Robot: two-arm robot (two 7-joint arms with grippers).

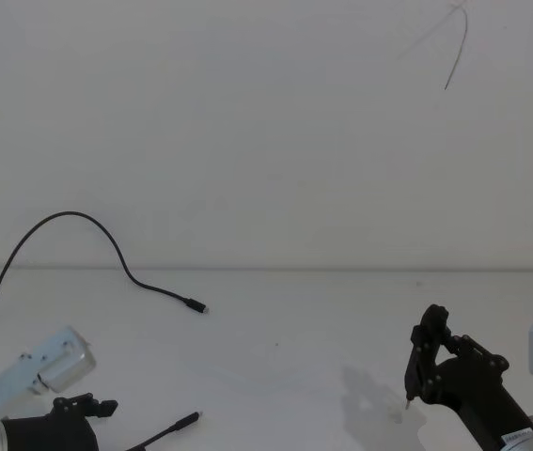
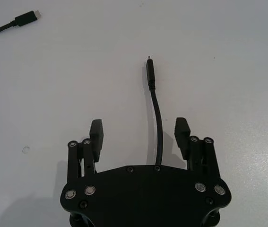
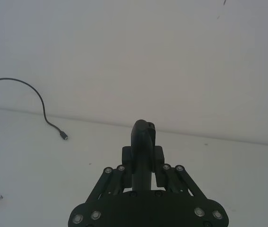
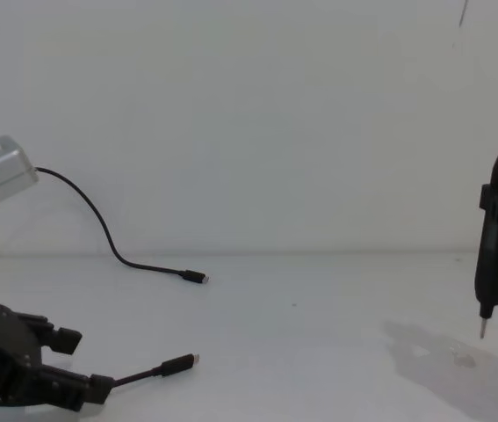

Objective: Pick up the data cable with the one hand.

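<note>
Your left hand is open, straddling the data cable on the worktop; your right hand grips a screwdriver.

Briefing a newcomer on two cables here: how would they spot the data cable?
On the white table, look near the left gripper at the front left. The data cable lies between its open fingers, ending in a long plug with a silver tip; the other cable, farther back, is arched.
</note>
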